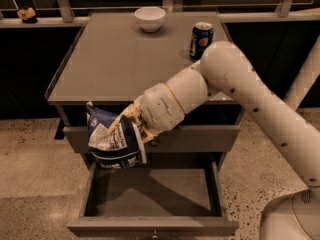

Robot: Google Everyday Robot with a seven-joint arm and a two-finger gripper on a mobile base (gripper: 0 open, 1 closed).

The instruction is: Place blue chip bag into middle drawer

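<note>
The robot's gripper (pixel 132 124), on its 1 cream arm (pixel 235 84), hangs above the left half of the pulled-out middle drawer (pixel 200 227), its 2 fingers clamped on the blue chip bag (pixel 112 141). The crumpled bag dangles clear above the drawer's bare floor, not touching it, and covers part of the closed drawer front (pixel 200 138) directly above the middle drawer. Higher and farther back from the drawer, the grey cabinet top (pixel 115 64) carries a white bowl (pixel 150 19) and, toward the drawer's right side, a blue soda can (pixel 201 40).
</note>
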